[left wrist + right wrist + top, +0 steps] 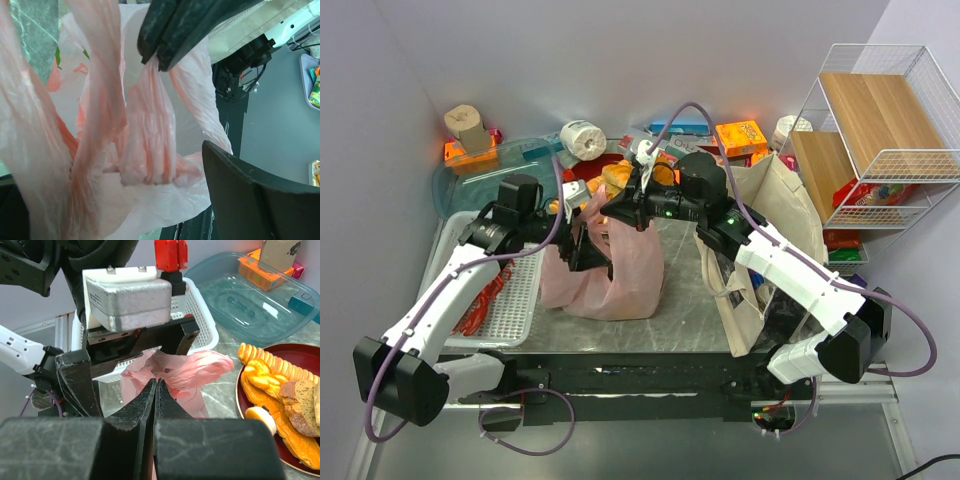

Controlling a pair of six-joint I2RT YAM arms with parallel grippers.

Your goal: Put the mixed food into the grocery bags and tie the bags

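At the left of the top view, the left arm reaches in from beside the white basket (515, 300), elbow low and wrist turned toward the centre. Its left pincer (588, 240) stands wide open around the gathered plastic, gripping nothing — the wrist view shows the film hanging free of its finger. Centre frame, the pink bag (610, 278) slumps on the tabletop (685, 305), its handles drawn up into a twisted rope, probably so a knot can be formed. Just right of that, the right pincer (640, 208) is clamped shut on the handle's top, holding it taut from above — its arm stretches up-left from the lower right, across the canvas tote (765, 215). What food sits inside either bag I cannot tell.
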